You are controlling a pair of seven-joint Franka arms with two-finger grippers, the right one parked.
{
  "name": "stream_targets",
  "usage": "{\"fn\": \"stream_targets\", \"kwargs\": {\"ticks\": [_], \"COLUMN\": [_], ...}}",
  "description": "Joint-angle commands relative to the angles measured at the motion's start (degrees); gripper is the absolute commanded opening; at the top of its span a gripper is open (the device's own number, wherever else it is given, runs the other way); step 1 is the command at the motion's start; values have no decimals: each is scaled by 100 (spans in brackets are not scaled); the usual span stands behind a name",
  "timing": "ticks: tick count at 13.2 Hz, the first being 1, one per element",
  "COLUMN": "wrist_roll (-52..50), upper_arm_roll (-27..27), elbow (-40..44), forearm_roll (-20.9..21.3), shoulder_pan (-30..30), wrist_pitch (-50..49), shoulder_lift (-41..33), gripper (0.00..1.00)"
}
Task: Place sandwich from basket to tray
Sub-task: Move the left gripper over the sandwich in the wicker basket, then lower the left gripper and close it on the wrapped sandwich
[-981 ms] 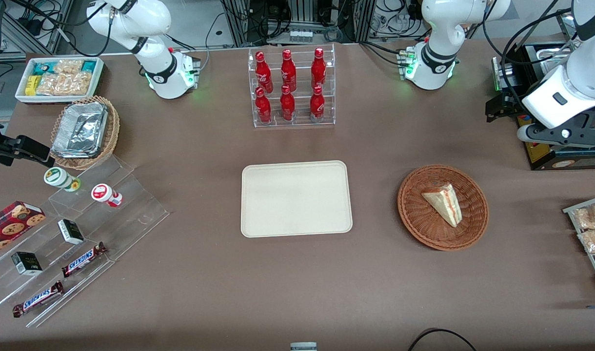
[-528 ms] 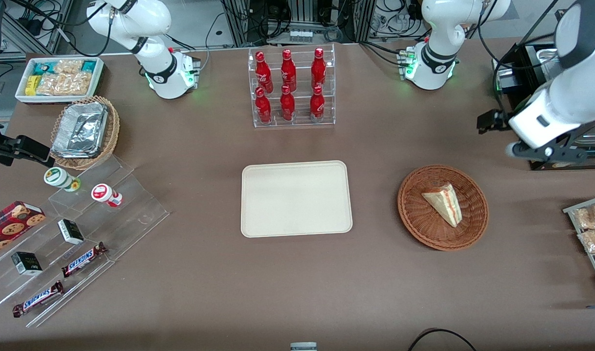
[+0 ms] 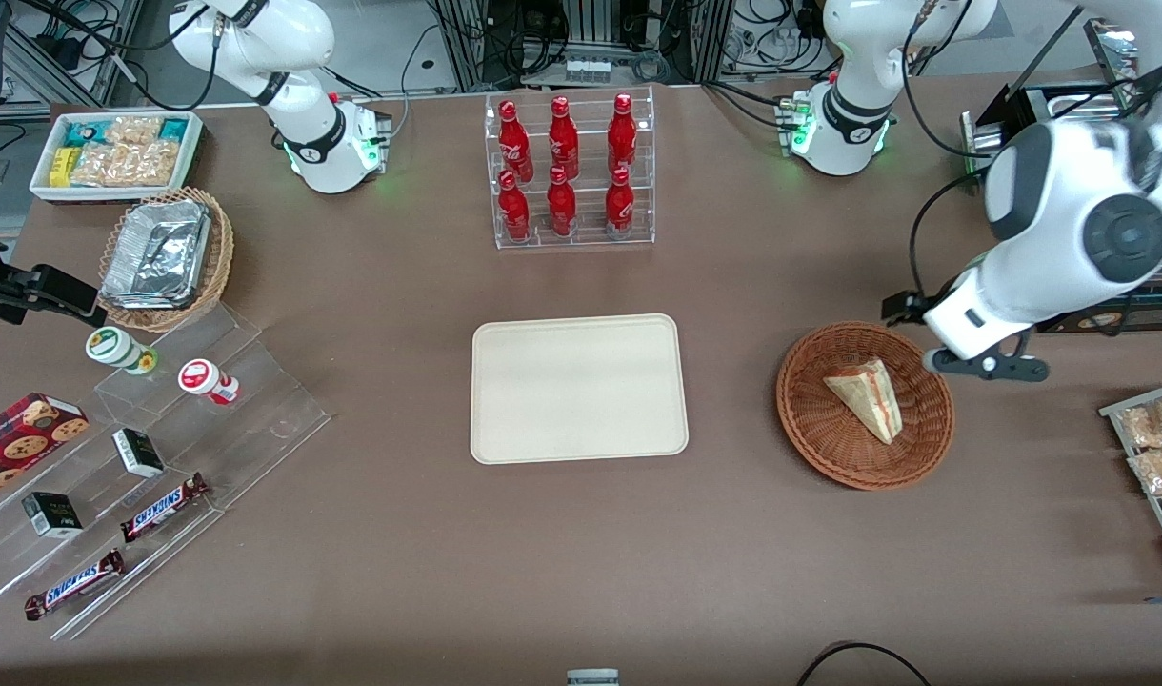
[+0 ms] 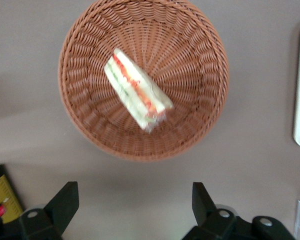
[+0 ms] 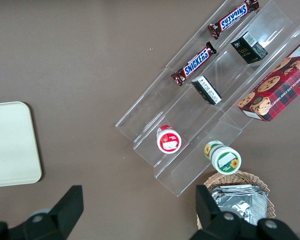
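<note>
The sandwich (image 3: 867, 395), a pale wedge with red, orange and green filling on its cut edge, lies in the round reddish-brown wicker basket (image 3: 810, 438). In the left wrist view the sandwich (image 4: 135, 95) rests near the middle of the basket (image 4: 200, 125). My gripper (image 3: 981, 362) hangs above the basket's rim on the side toward the working arm's end. It is open (image 4: 134, 189), with bare table between its fingers (image 4: 65, 200), apart from the sandwich. The cream tray (image 3: 577, 389) lies flat at mid-table, beside the basket, with nothing on it.
A clear rack of red bottles (image 3: 571, 171) stands farther from the front camera than the tray. A wire rack of snack bags (image 3: 1152, 448) sits at the working arm's table end. Clear steps with snacks (image 3: 152, 448) and a tan foil basket (image 3: 167, 252) lie toward the parked arm's end.
My left arm has swung from the table's end toward the basket and nearer the front camera, bringing the gripper to the basket's rim. The sandwich, basket and tray have not moved.
</note>
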Motion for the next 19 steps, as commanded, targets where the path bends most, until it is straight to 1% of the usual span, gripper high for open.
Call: {"fn": "stream_targets", "kwargs": {"ticks": [1, 3, 4, 7, 9, 11, 12, 16, 19], "wrist_roll": [-325, -606, -913, -2124, -3475, -4226, -4438, -4502, -4502], "upper_arm_roll": [39, 39, 39, 39, 30, 30, 30, 30, 39], "elbow": [-783, -934, -943, -1031, -1233, -1347, -1374, -1383, -1383], "forearm_roll": [-60, -61, -69, -52, -52, -60, -60, -60, -52], "shoulder_pan": [-25, -25, -25, -77, -77, -77, -77, -68, -60], "wrist_pitch": [1059, 1457, 1555, 1932, 2450, 2837, 2943, 3041, 3295], "shoulder_lift": [-80, 0, 44, 176, 193, 211, 263, 526, 799], "gripper": [100, 100, 100, 100, 100, 100, 100, 100, 100]}}
